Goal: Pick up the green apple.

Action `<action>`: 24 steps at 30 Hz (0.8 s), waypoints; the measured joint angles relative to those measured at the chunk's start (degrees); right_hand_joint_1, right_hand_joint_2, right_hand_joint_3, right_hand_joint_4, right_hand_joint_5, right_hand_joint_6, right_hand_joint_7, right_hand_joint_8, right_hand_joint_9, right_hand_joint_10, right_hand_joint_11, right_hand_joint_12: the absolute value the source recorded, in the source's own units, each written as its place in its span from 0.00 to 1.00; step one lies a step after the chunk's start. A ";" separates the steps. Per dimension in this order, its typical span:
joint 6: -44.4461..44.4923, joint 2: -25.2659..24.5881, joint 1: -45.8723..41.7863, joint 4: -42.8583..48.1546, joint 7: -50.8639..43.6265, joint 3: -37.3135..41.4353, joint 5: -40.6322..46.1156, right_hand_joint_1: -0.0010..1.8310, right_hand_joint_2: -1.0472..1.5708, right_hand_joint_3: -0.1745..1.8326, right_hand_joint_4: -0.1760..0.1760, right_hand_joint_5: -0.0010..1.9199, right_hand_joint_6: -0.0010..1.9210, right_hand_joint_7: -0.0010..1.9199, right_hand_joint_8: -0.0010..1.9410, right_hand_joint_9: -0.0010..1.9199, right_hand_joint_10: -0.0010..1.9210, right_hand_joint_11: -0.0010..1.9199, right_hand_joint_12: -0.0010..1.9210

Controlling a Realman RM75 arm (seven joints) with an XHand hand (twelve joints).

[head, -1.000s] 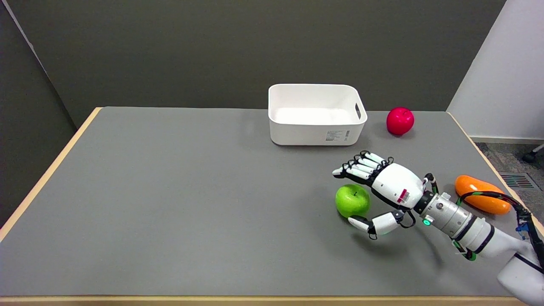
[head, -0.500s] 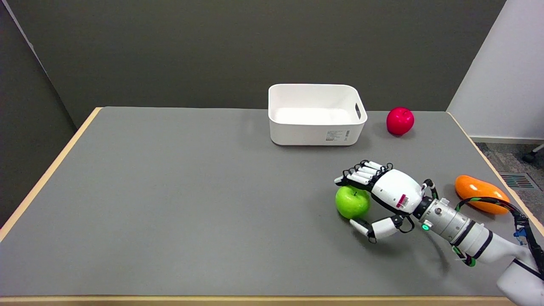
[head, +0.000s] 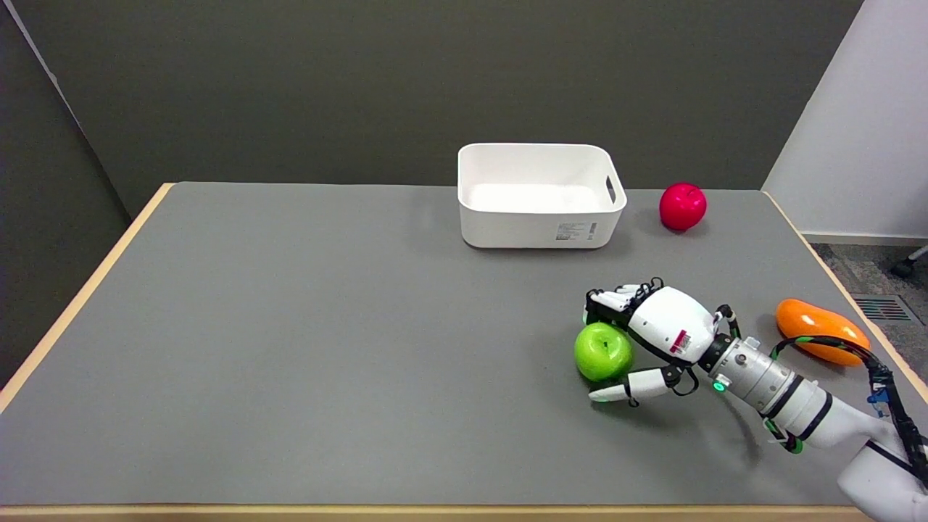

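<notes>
The green apple point(head: 602, 352) rests on the grey table point(head: 326, 348) at the right of centre. My right hand point(head: 652, 337) wraps around it from the right. Its fingers point(head: 609, 301) curl down over the apple's far side and touch it. The thumb point(head: 625, 391) lies along the apple's near side, close against it. The apple sits between fingers and thumb and stays on the table surface. The part of the apple behind the palm is hidden.
A white bin point(head: 540, 194) stands at the back, beyond the hand. A red apple point(head: 682, 206) lies to the bin's right. An orange fruit point(head: 819, 330) lies near the right table edge, beside my forearm point(head: 779, 391).
The fingers have curled from spread above the apple down onto its far side. The thumb has come in under the near side. The apple has shifted slightly toward the near edge.
</notes>
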 measured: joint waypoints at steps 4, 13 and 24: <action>0.12 -0.17 0.09 -0.01 -1.10 -0.31 0.51 0.62 0.88 0.19 0.00 0.29 0.83 0.32 0.84 0.40 0.93 0.33 1.00; 1.52 -0.36 0.74 0.88 -2.58 -0.59 5.79 0.62 0.87 0.23 0.00 0.28 0.86 0.31 0.87 0.41 0.98 0.32 1.00; 1.01 -0.11 6.13 6.19 -3.98 0.54 14.99 0.61 0.87 0.23 0.00 0.27 0.87 0.30 0.88 0.41 1.00 0.29 1.00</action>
